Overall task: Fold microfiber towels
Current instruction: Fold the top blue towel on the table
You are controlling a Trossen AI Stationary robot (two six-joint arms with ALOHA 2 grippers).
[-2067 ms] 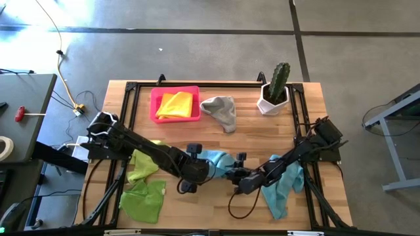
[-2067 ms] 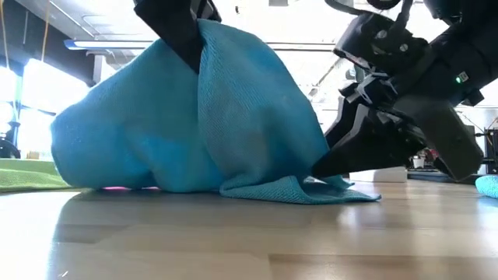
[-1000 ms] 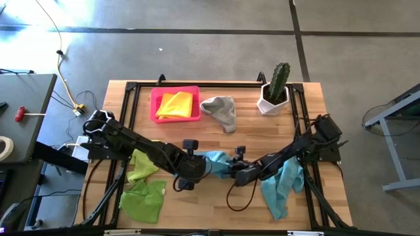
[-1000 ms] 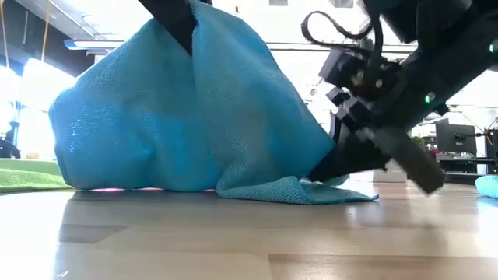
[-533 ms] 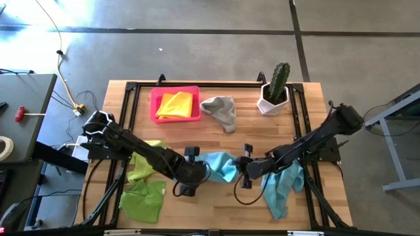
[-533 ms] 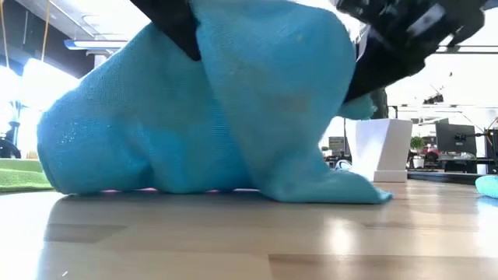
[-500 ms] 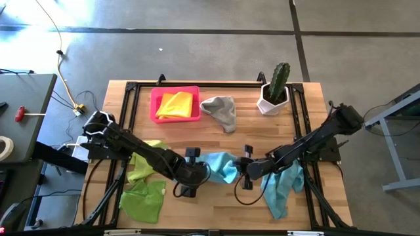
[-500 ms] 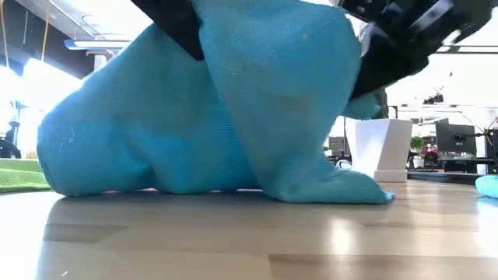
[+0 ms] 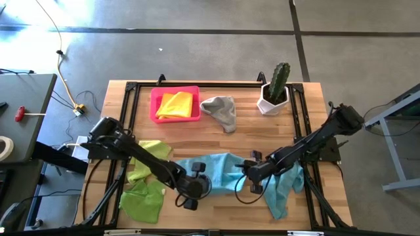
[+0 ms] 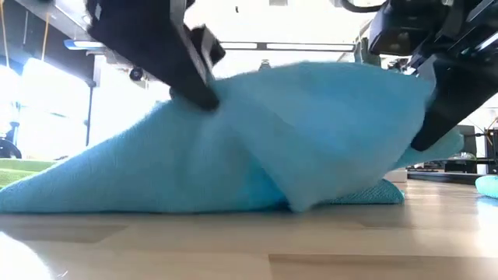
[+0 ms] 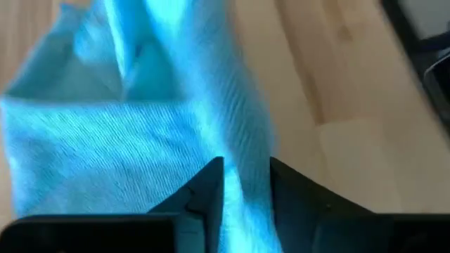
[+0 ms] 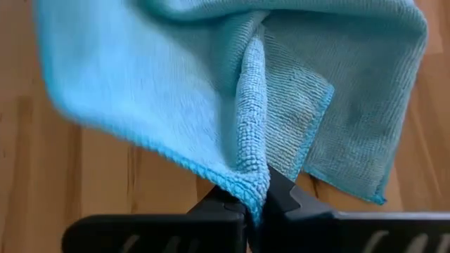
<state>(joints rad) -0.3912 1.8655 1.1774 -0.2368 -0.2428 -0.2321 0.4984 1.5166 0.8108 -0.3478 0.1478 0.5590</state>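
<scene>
1. A light blue towel (image 9: 213,169) is stretched between the two grippers near the middle of the bench's front edge, partly lifted and partly resting on the bench (image 9: 197,134).
2. The left gripper (image 9: 199,183) is seen at the towel's left end; its fingers (image 11: 211,184) stand narrowly apart with a strip of the towel running between them.
3. The right gripper (image 9: 251,174) is clamped tight on a bunched edge of the same towel, seen pinched between its fingers (image 12: 232,200).
4. A second light blue towel (image 9: 283,188) lies crumpled toward the front right corner.
5. A lime towel (image 9: 147,157) and a green towel (image 9: 142,200) lie by the left edge, the green one at the front left corner.
6. A yellow towel (image 9: 176,104) lies in the pink tray (image 9: 155,111) at the back edge, with a grey towel (image 9: 221,109) just beside it.
7. A potted cactus (image 9: 275,88) stands near the back right corner.
</scene>
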